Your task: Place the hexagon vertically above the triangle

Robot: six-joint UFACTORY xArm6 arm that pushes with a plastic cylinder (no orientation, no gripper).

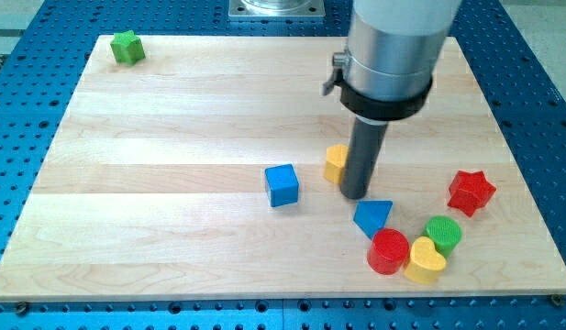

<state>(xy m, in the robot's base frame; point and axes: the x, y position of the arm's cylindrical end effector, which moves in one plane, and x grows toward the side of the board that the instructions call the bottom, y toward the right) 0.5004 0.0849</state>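
A yellow hexagon block [335, 162] lies right of the board's middle, partly hidden by my dark rod. My tip [356, 194] rests on the board touching the hexagon's right side. A blue triangle block [372, 218] lies just below and right of the tip, below the hexagon and slightly to its right.
A blue cube [282, 184] sits left of the hexagon. A red cylinder [388, 251], a yellow heart [426, 261] and a green cylinder [443, 235] cluster at the bottom right. A red star [471, 191] lies at the right. A green star [127, 47] sits at the top left corner.
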